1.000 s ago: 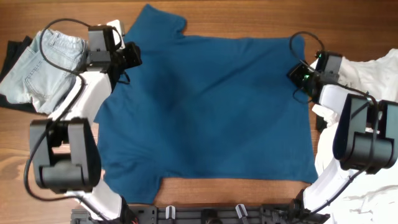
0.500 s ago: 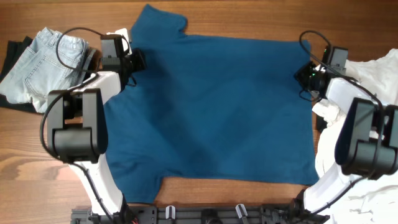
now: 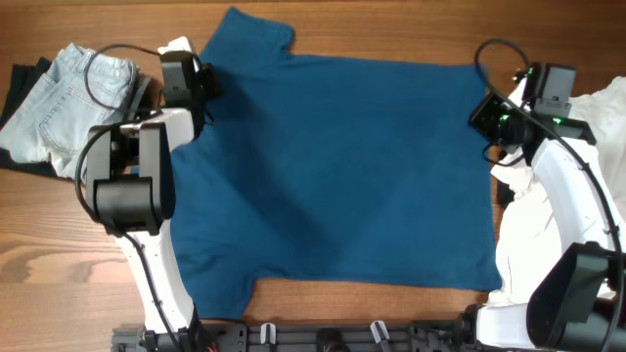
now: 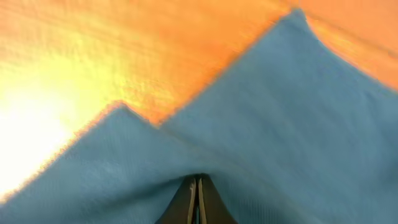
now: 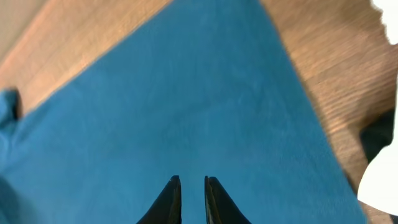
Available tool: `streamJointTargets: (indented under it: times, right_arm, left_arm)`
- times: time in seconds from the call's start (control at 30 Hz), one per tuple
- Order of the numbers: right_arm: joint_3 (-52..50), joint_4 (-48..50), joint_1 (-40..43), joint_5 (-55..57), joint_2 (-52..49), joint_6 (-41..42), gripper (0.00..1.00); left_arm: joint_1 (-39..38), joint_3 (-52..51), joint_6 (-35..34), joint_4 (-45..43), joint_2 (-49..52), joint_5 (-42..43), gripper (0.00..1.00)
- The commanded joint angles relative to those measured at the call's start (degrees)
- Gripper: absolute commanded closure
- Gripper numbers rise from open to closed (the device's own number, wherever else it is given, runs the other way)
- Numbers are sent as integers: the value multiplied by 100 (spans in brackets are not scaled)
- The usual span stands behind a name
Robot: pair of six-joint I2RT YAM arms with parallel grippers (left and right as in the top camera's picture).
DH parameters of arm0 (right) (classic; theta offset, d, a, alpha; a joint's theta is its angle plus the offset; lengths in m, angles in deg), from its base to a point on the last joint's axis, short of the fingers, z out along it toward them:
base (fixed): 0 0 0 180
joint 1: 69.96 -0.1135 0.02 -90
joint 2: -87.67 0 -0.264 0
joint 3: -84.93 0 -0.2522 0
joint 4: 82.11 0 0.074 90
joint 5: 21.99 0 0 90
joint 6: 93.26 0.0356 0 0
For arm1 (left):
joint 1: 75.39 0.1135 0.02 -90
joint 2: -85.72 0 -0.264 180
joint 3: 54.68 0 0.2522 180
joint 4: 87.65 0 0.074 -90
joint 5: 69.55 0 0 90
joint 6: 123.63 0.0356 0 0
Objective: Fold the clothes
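The fingers [image 4: 186, 205] of our left gripper [image 4: 198, 182] are pressed together, pinching a pucker of the blue T-shirt [image 3: 333, 166] by its sleeve. Our right gripper [image 5: 191, 182] stands slightly parted above the opposite edge, gripping nothing. We see the garment spread flat on the table [image 3: 391, 24], between jeans [image 3: 59, 98] and white clothes [image 3: 597, 108].

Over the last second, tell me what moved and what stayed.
The right gripper slid outward at the blue shirt's right edge, toward the white clothes; the left arm's elbow swung in toward the shirt. The left gripper came down at the shoulder, the jeans unmoved.
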Motion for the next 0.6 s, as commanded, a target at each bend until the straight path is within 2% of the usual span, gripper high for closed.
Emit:
streamJointTargets:
  times: [0.0, 0.07, 0.13, 0.17, 0.2, 0.23, 0.27, 0.37, 0.43, 0.5, 0.57]
  right_arm:
    - [-2, -227, -42, -50, -28, -238, 85]
    - [-2, -428, -42, -52, -31, -245, 84]
    - [-9, -721, -42, -52, -33, -619, 73]
    - [-20, -846, -42, -50, -42, -715, 72]
    - [-35, -944, -42, -52, -59, -763, 71]
    - [-83, -1106, -42, -116, -105, -807, 71]
    - [-118, -1200, -42, -177, -127, -831, 71]
    - [-232, -1412, -42, -181, -179, -833, 66]
    - [-254, -1366, -39, -184, -179, -861, 59]
    - [-254, -1342, -42, -232, -179, -881, 59]
    - [-256, -1425, -48, -551, -179, -1045, 57]
  left_arm:
    - [61, 940, 90, 433, 98, -251, 96]
    - [59, 1421, 186, 984, 79, -247, 95]
    - [61, 1766, 186, 1698, -83, -227, 91]
    - [61, 1897, 197, 2159, -302, -236, 86]
    - [61, 1939, 291, 2413, -492, -232, 74]
    - [61, 1941, 415, 2918, -933, -236, 43]
    - [68, 1941, 474, 3248, -1200, -236, 35]
    - [129, 1941, 485, 4457, -2238, -356, 34]
    - [254, 1941, 472, 5316, -2911, -472, 30]
    - [420, 1941, 278, 6013, -3309, -470, 29]
    - [796, 1939, -173, 7252, -3683, -468, 31]
